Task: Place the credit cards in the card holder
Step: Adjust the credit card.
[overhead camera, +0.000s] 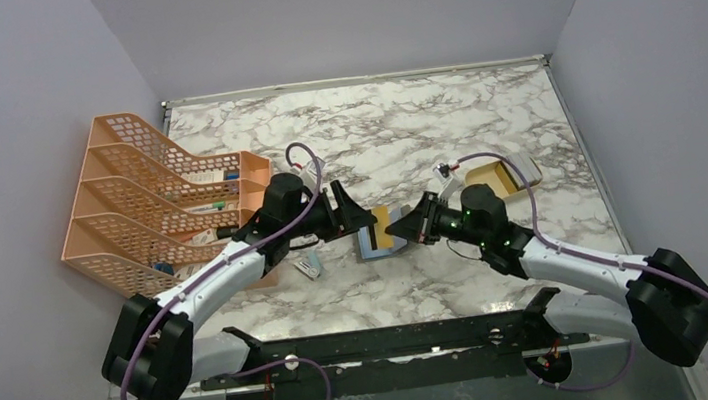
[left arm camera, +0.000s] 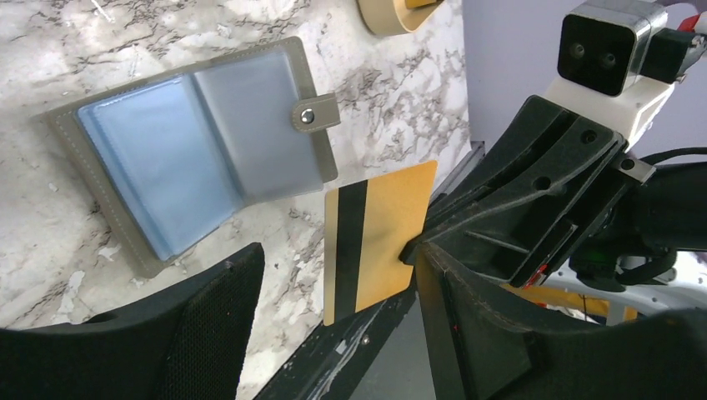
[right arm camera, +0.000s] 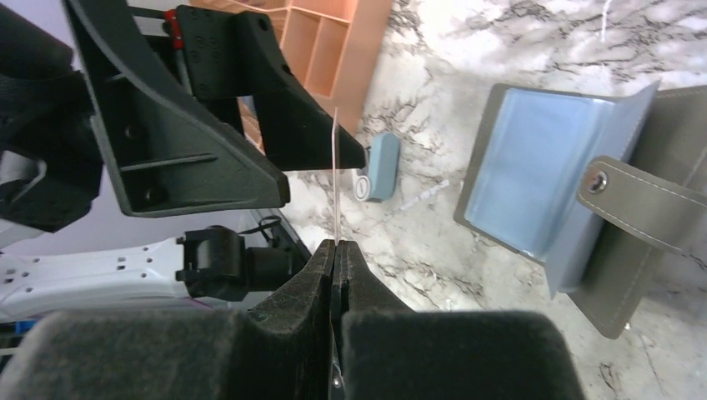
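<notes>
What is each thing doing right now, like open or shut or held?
card holder: lying open, snap tab undone
credit card: pinched on edge
right gripper: shut on the credit card
left gripper: open, fingers either side of the card

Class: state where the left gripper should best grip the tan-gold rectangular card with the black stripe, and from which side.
Probably grip the tan-gold card by its striped free end, pinching its two flat faces, from the side opposite the right gripper, which clamps the other end. Seen edge-on it is thin, so only the faces give purchase.
</notes>
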Robot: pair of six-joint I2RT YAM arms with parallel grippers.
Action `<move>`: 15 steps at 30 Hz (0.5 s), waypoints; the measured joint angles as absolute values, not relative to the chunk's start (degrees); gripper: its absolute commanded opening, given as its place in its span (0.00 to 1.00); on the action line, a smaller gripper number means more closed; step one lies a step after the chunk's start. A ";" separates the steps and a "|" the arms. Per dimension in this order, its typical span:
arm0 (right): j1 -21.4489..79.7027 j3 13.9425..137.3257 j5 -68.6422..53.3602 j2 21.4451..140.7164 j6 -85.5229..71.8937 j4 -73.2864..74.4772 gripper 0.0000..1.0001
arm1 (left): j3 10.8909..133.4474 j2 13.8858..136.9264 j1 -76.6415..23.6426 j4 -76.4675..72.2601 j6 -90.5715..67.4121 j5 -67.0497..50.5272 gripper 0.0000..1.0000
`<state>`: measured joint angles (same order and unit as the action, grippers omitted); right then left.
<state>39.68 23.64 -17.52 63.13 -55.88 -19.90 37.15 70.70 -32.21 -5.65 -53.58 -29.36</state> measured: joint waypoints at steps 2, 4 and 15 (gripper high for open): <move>39.68 23.09 -17.98 62.65 -56.55 -22.04 0.01 | 37.15 70.54 -32.21 -6.61 -54.33 -29.65 0.64; 39.68 22.39 -18.33 62.57 -57.10 -23.92 0.01 | 37.15 70.54 -32.21 -7.22 -54.87 -29.91 0.50; 39.64 20.91 -19.27 64.60 -58.78 -26.63 0.01 | 34.98 70.54 -31.44 -11.53 -58.48 -30.46 0.00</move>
